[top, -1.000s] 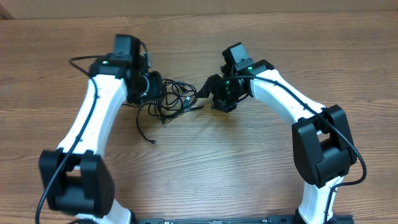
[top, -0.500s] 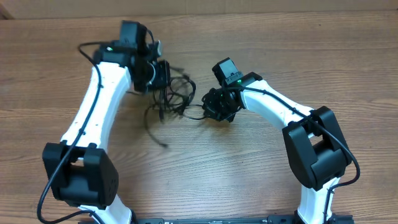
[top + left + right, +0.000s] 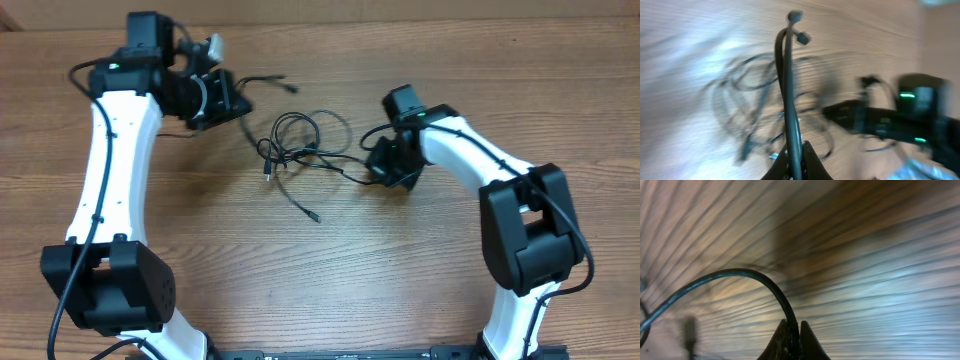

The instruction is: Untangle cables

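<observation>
The left gripper is pressed together on one strand of the cables; the right gripper pinches another strand; the loose tangle lies on the wooden table between the two arms; one plug end trails towards their bases.
</observation>
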